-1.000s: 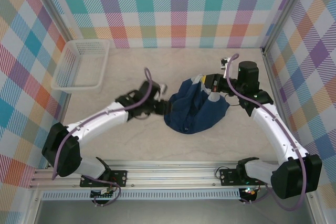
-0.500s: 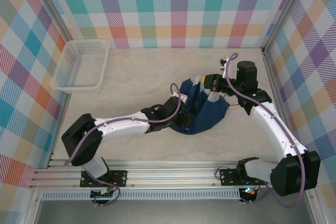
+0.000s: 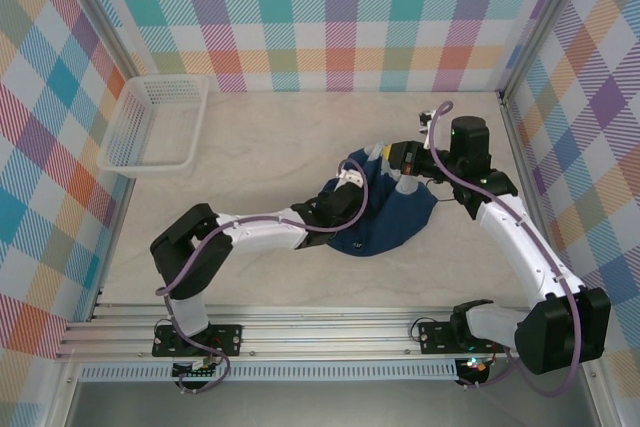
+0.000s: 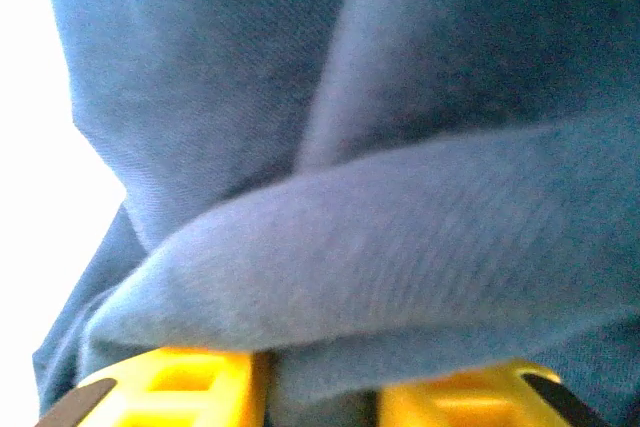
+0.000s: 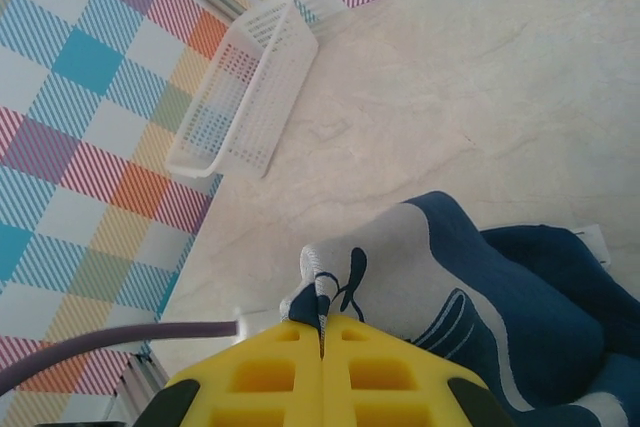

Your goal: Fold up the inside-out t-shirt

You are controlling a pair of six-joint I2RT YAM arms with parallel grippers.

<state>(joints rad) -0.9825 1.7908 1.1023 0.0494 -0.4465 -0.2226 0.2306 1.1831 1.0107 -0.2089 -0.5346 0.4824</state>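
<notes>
Checked the overhead feed. Plaid-panelled walls (image 3: 340, 17) boxed in the pale table (image 3: 250, 142) on three sides.

Left arm (image 3: 260, 232) ran out low across the table toward the middle. Right arm (image 3: 520, 237) came up the right side and bent inward.

The inside-out t-shirt (image 3: 395, 222) sat on the table right of centre, bunched in a dark navy heap, not flat. It lay between the two wrists, with both arms' ends over it. On the right wrist cam the navy cloth (image 5: 530, 347) showed a lighter grey panel with a curved seam.

White mesh basket (image 3: 155, 125) sat at the far-left corner, well apart from the shirt. I also saw it on the right wrist cam (image 5: 250, 87), against the wall.

Right gripper (image 3: 405, 169) was at the heap's far edge. On its own cam (image 5: 322, 332) the yellow fingers (image 5: 400, 377) sat pressed together with a pale hemmed edge of the shirt pinched between them and lifted off the table.

Left gripper (image 3: 350, 185) was at the heap's left side. Its cam was jammed up against blue fabric (image 4: 400, 247). The two yellow fingers (image 4: 175, 392) stood a little apart with a fold of cloth in the gap. The picture was too close and blurred, so I couldn't tell if they were actually gripping it.
</notes>
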